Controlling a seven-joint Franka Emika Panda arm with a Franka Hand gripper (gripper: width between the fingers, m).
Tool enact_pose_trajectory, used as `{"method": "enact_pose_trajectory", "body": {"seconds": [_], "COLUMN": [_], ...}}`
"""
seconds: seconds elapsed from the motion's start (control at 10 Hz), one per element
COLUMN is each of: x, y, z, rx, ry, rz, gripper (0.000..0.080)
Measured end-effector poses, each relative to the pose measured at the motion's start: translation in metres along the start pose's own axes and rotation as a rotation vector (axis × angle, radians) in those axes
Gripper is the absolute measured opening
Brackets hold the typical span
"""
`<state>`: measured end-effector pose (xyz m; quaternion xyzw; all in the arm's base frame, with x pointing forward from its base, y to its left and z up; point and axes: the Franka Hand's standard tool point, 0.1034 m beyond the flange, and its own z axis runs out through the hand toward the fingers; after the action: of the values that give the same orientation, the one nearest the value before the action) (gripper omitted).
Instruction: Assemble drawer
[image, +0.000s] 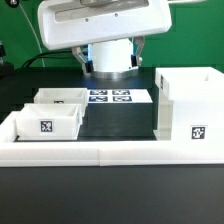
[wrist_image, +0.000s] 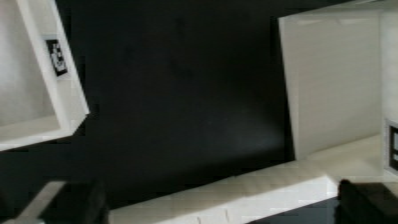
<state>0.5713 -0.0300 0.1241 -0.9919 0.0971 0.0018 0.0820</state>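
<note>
The tall white drawer housing (image: 190, 105) stands at the exterior view's right, with a marker tag on its front. Two small open-topped white trays (image: 48, 120) (image: 62, 97) sit one behind the other at the exterior view's left. My gripper (wrist_image: 214, 205) hangs above the front of the table, over the black gap between trays and housing. Its two dark fingers (wrist_image: 63, 200) stand far apart with nothing between them. In the wrist view a tray (wrist_image: 27, 85) with its tag shows on one side and the housing (wrist_image: 338, 80) on the other.
The marker board (image: 112, 97) lies flat on the black table below my arm. A low white border wall (image: 100, 152) runs round the table; a stretch of it (wrist_image: 231, 195) shows under my fingers in the wrist view.
</note>
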Motion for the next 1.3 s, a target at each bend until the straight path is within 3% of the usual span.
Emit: {"method": "enact_pose_trajectory", "body": {"seconds": [0.4, 0.6, 0.7, 1.0, 1.1, 1.3], "x": [-0.001, -0.006, -0.009, -0.014, -0.014, -0.013], "y": [0.000, 0.011, 0.017, 0.053, 0.059, 0.056], "z": [0.001, 0.005, 0.011, 0.030, 0.034, 0.034], "rx": [-0.001, -0.110, -0.139, -0.156, -0.159, -0.158], "ry": [-0.002, -0.010, 0.013, 0.029, 0.034, 0.035], "rz": [-0.001, -0.012, -0.014, -0.063, -0.070, -0.075], "gripper": [0.0649, 0.0649, 0.0649, 0.0649, 0.0649, 0.0649]}}
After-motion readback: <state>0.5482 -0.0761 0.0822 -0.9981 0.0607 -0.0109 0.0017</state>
